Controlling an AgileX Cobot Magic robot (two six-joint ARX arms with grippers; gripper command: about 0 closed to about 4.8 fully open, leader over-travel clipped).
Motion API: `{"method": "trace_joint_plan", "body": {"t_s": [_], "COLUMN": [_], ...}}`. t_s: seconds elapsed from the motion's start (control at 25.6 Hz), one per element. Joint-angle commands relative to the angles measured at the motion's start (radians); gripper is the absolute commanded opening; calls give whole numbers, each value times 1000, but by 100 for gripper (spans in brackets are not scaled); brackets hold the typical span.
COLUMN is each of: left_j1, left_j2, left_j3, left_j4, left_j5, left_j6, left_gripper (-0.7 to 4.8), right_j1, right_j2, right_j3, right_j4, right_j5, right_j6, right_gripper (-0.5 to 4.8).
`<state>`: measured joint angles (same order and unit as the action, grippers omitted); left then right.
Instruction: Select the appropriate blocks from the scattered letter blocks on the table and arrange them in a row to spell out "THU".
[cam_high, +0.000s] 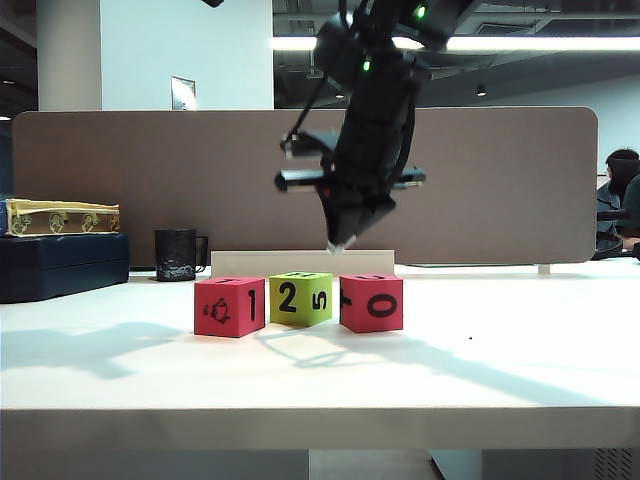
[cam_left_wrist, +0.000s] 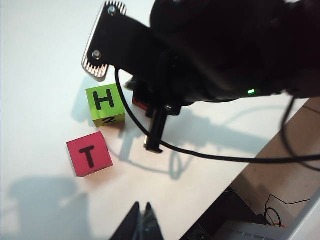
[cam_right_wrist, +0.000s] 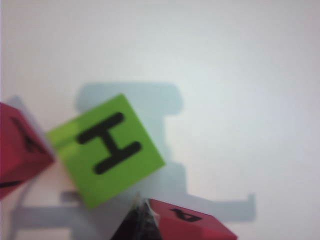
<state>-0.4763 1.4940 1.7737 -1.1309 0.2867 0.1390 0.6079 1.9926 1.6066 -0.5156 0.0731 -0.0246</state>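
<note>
- We see three little cubes with flat, smooth sides and black marks on them. They stand in a row near the middle of the exterior view on the smooth white surface (cam_high: 520, 370).
- The red block on the left (cam_high: 229, 306) shows a 1 and a small picture. The green block (cam_high: 300, 298) in the middle shows a 2 and a 5. The red block on the right (cam_high: 371, 302) shows a 0.
- In the left wrist view the green block has an H on top and the red block near it has a T.
- At the left of the exterior view sit a black mug (cam_high: 177, 255) and a dark box (cam_high: 62, 265). A brown board (cam_high: 500, 180) stands behind the row.
- The right end effector (cam_high: 343, 241) hangs just above the row, pointing down, tips pressed together and holding nothing. Its dark arm blocks much of the left wrist view.
- The left end effector (cam_left_wrist: 141, 222) is at the bottom middle of its own view, pinched tight and empty.
</note>
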Motion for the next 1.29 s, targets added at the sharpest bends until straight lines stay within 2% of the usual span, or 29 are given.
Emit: {"method": "trace_joint_plan", "body": {"t_s": [0.04,0.12,0.51,0.94,1.29], "left_j1": [0,0,0,0,0], "left_j2": [-5,-5,-5,-5,-5], "left_j3": [6,6,6,6,6], "left_j4": [15,18,18,18,17], "left_j5": [1,1,1,2,2], "left_j6": [4,4,3,3,3], "left_gripper": [-6,-6,-6,-6,-6], "right_j1": [12,33,154,171,166], "right_j2": [-15,-10,3,80,104], "right_j3": [6,6,6,6,6], "right_j4": [-16,-24,27,35,119], "right_j5": [-136,-184,-187,-207,-198], "right_j6": [20,27,25,31,32], "right_gripper": [-5,-5,-5,-5,-5]}}
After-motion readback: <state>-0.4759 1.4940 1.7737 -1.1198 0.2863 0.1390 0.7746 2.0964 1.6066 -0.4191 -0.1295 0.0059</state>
